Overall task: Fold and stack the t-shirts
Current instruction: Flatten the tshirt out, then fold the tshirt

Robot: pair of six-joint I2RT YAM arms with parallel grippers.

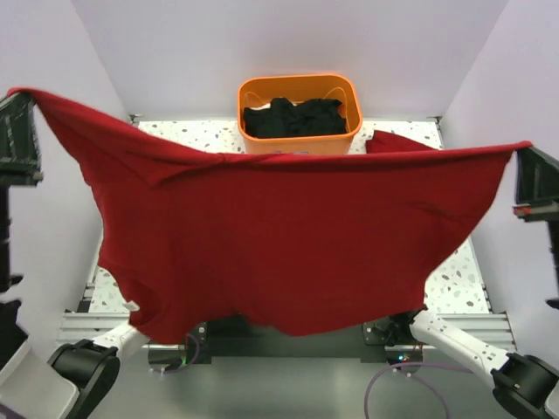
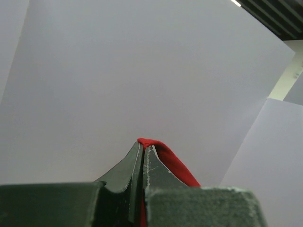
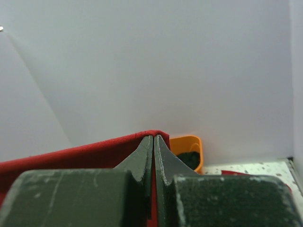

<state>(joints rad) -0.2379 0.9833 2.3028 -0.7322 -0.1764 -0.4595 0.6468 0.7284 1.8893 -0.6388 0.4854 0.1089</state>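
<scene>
Speckled white tabletop (image 1: pixel 458 284), mostly covered from view
An orange basket (image 1: pixel 297 142) stands at its far edge, between the left claw (image 1: pixel 15 92) and right claw (image 1: pixel 524 150); red cloth (image 1: pixel 397 141) lies just beside it, toward the right claw.

red shirt (image 1: pixel 288 236), orange basket (image 1: pixel 300 140) of black cloth (image 1: pixel 293 118), white table (image 1: pixel 454 284) speckled dark, pale lilac walls (image 1: pixel 262 44).

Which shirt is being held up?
The big red shirt, pinched by the left gripper and right gripper; another red one lies on the table, dark clothes sit in the basket.
</scene>
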